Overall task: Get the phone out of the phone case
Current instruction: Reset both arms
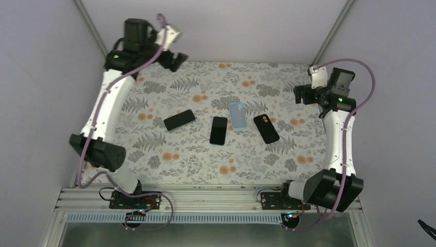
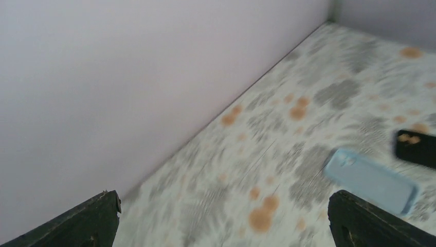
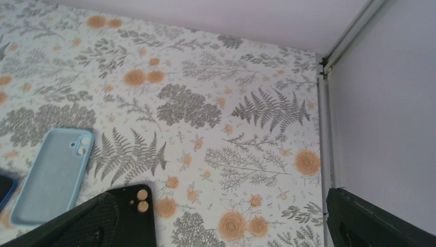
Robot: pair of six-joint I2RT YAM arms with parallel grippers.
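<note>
Phone (image 1: 218, 130) lies screen-up near the centre of the bench (image 1: 154, 172), which has a floral cloth on it. It sits inside the phone case (image 1: 217, 143), seen only as a thin lt-blue rim round the black screen. In the R wrist view just a corner of it shows at the left edge.

Just to its R is a 2nd pale-blue case (image 1: 237, 115), open side up, camera cut-out at the far end; nothing's in it. Further R is a black case (image 1: 266, 128), open side up and tilted, w/ round camera holes. On the L is another black-screened phone (image 1: 179, 120), lying at an angle, apart from the others.

L arm (image 1: 110, 103) reaches up to the far-L corner. L fingers (image 2: 77, 221) are spread wide w/ only cloth and wall between them; that view is blurred. R arm (image 1: 337, 134) is up by the far-R side. R fingers (image 3: 375, 221) are also spread wide, gripping nothing. Both sets are well apart from the cased phone.
</note>
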